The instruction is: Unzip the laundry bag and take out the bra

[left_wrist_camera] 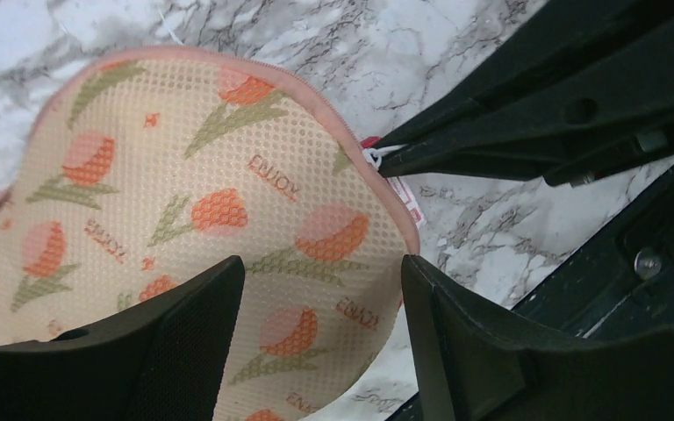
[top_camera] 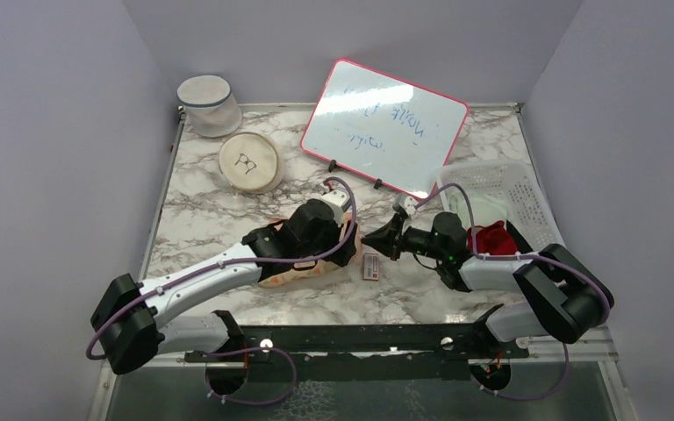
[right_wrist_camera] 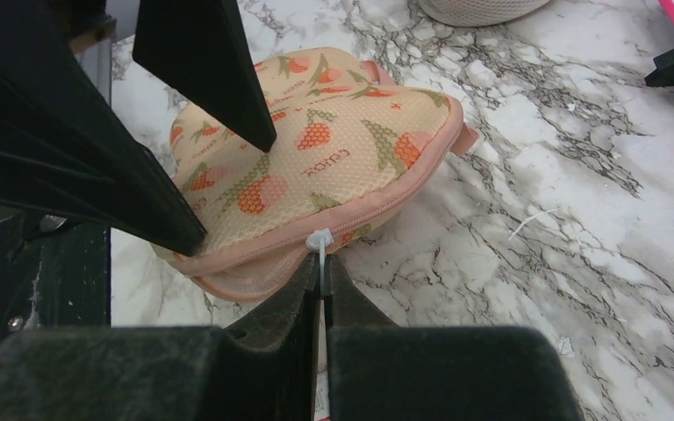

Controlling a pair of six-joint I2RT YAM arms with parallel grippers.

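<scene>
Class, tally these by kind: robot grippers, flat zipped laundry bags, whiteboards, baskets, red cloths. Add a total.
Grippers: 2, left gripper and right gripper
Laundry bag: 1
Whiteboard: 1
Basket: 1
Red cloth: 1
Total: 6

**Left fingers spread, right fingers pinched shut**

The left arm [top_camera: 197,281] reaches forward and to the right from its base. Its elbow sits low on the outer side, and its black wrist tips down so that the left gripper [left_wrist_camera: 320,270] points downward. Its two fingers [left_wrist_camera: 184,351] stand well apart. The right arm [top_camera: 527,274] folds back at a raised elbow, then stretches leftward almost level. This brings the right gripper [right_wrist_camera: 320,263] just beside the left fingers. The right fingers [right_wrist_camera: 360,307] are pressed tightly together and nip a small white plastic loop [right_wrist_camera: 319,239] at their very tips. The tips of the two grippers sit close together but apart.
</scene>
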